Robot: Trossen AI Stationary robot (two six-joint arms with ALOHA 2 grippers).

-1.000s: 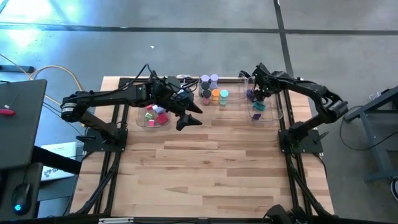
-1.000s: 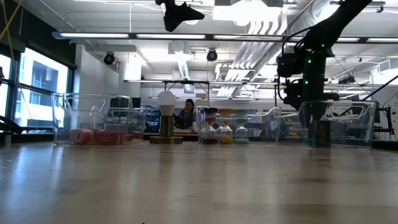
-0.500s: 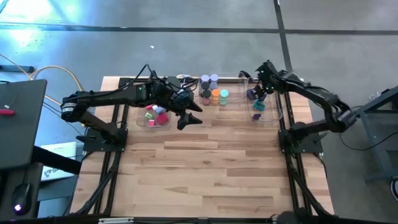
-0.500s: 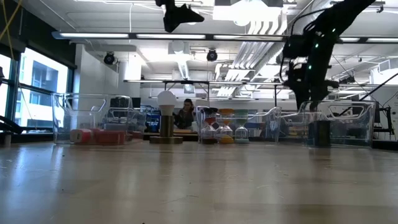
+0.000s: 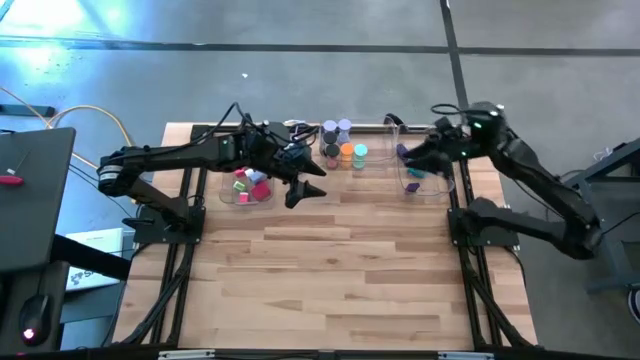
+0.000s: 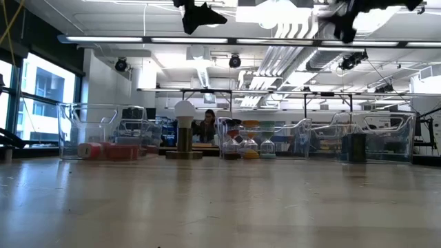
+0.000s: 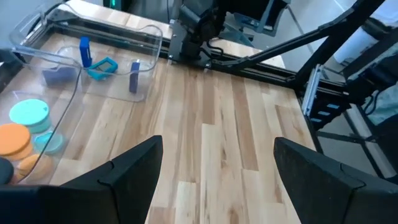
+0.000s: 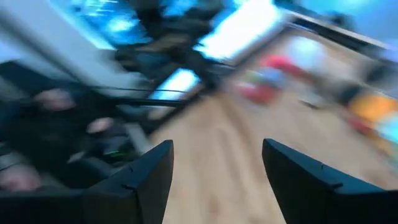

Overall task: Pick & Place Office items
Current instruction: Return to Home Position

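Observation:
The office items lie in clear trays along the table's far edge. Red and pink blocks (image 5: 250, 185) fill the left tray. Lilac, teal, orange and black sand timers stand in the middle one. Blue, teal and purple pieces (image 7: 99, 65) lie in the right tray (image 5: 425, 180). My left gripper (image 5: 305, 187) hovers open, high over the table between the left and middle trays. My right gripper (image 5: 413, 160) is open and raised well above the right tray, nearly level, with nothing between its fingers (image 8: 140, 180).
A white dome on a metal base (image 6: 184, 131) stands between the left and middle trays. Bare wooden tabletop (image 5: 340, 270) stretches from the trays to the near edge. Black frame rails (image 5: 465, 250) run along both sides.
My right gripper has risen out of the right tray, high above it. It has tipped from pointing down to nearly level. The pieces in the tray stay where they were.

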